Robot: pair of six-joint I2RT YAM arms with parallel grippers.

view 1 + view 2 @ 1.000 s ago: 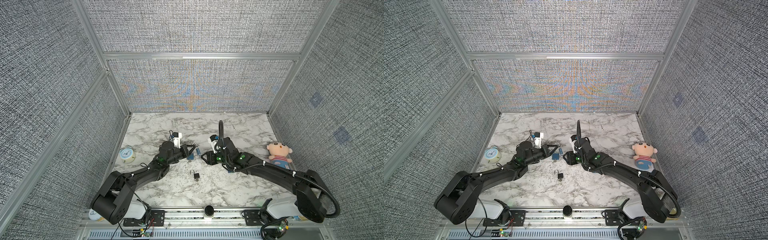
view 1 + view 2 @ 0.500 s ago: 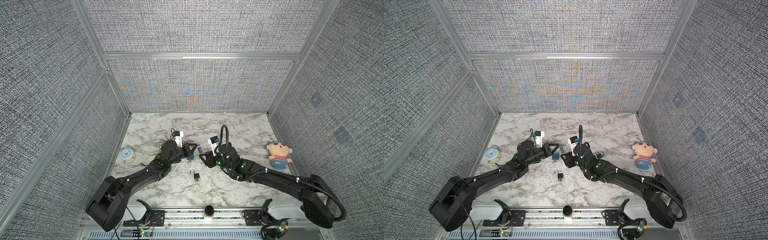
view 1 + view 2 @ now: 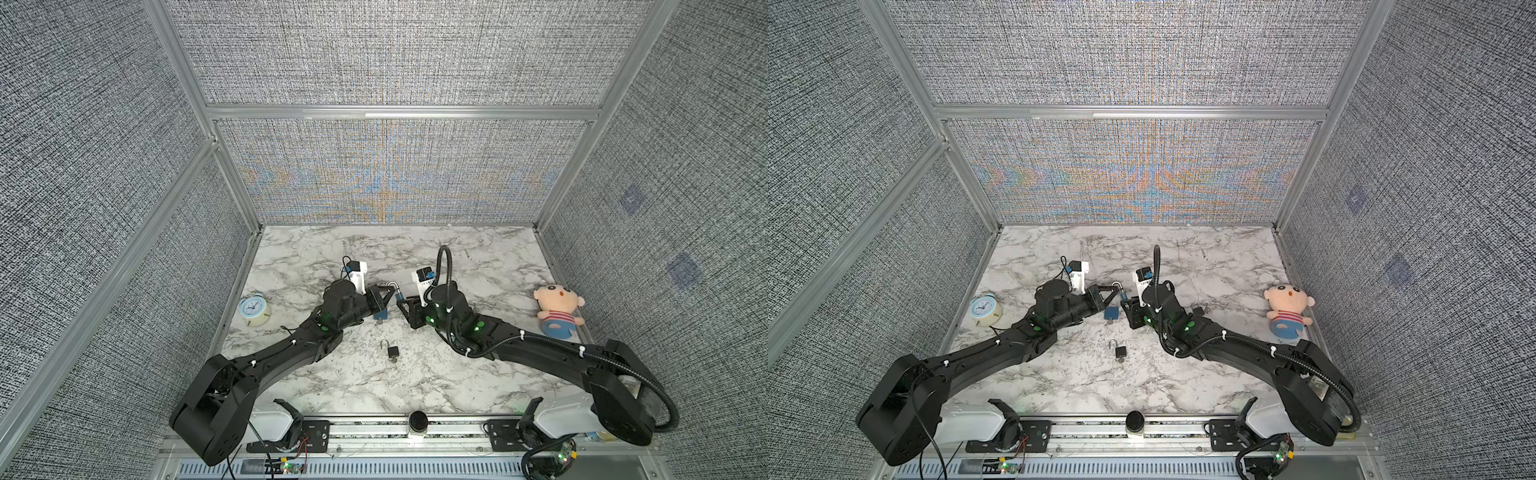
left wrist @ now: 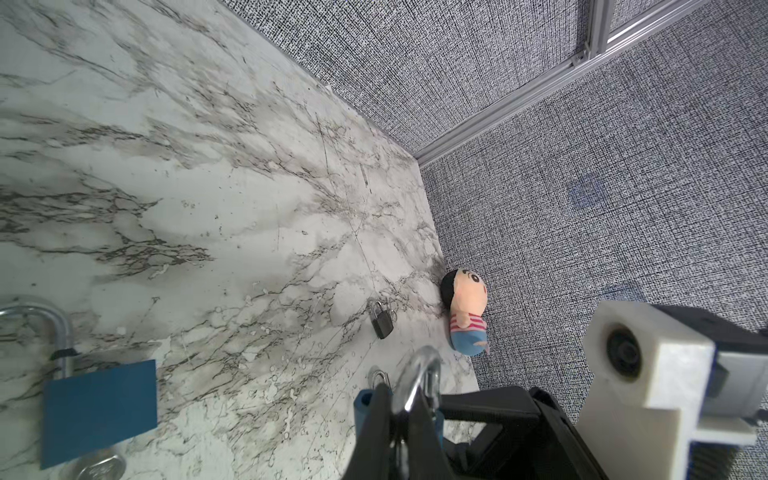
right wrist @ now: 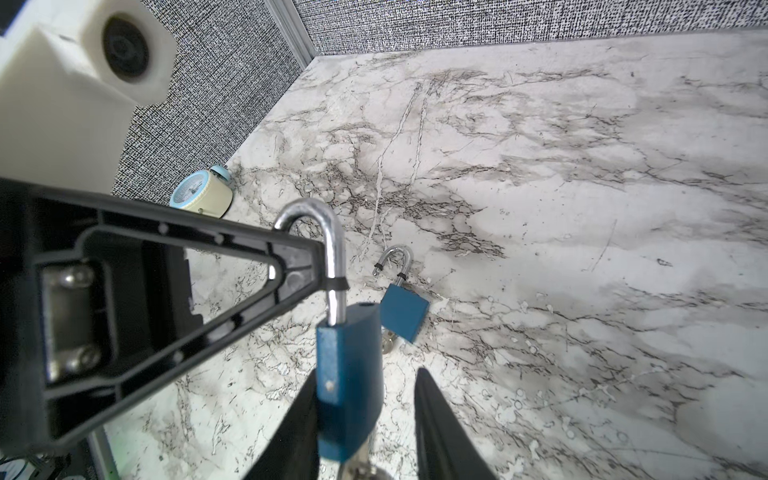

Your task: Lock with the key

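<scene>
Nothing is locked yet. The left gripper (image 5: 320,270) is pressed together on the curved silver shackle (image 5: 332,241) of a blue metal padlock (image 5: 349,374), holding it clear of the white marble-patterned table (image 3: 457,374), just below the middle of both top views. In the right wrist view the shackle stands out of the body with its short end free, so the lock is open. A silver key (image 5: 359,467) sits in the bottom of the body at the frame's lower edge.

The right gripper (image 5: 365,374) is spread around that body: one finger looks to touch it and the other stands apart, so nothing is pinched. As I judge it, the shackle must still be seated and the key gripped and turned.

A second blue padlock (image 3: 380,314), its shackle also open, lies on the table just below the held one in a top view. A small black padlock (image 3: 393,351) lies lower still, near centre. Neither is touched.

Against the frame a second earlier, the right gripper has risen a little and its jaws have narrowed — the arm behind it has re-posed. The left gripper keeps the same grip in the same place, and both loose padlocks lie where they did.
</scene>
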